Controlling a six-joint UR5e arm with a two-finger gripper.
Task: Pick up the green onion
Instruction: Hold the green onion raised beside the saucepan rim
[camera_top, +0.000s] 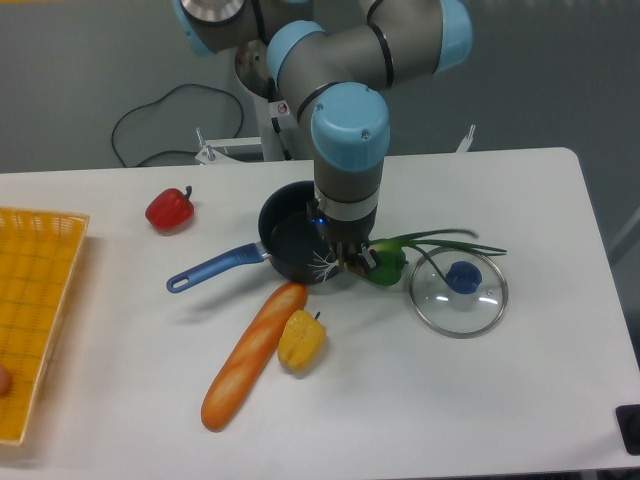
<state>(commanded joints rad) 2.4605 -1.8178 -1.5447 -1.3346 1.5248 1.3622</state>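
The gripper (348, 262) points straight down over the right rim of the dark frying pan (290, 243), its 2 fingers closed on the whitish root end of the green onion (425, 241). The stalk is lifted off the table (530, 380): its fine roots fan out over the pan's right edge, and its dark green leaves stretch away to the right of the pan, passing above the green bell pepper (385, 265) and the far rim of the glass lid (460, 290) with its blue knob. The pan's blue handle points left and toward the camera. In front of the pan lie the baguette (250, 355) and the yellow pepper (300, 340), touching. Left of the pan sits the red pepper (170, 208), well apart.
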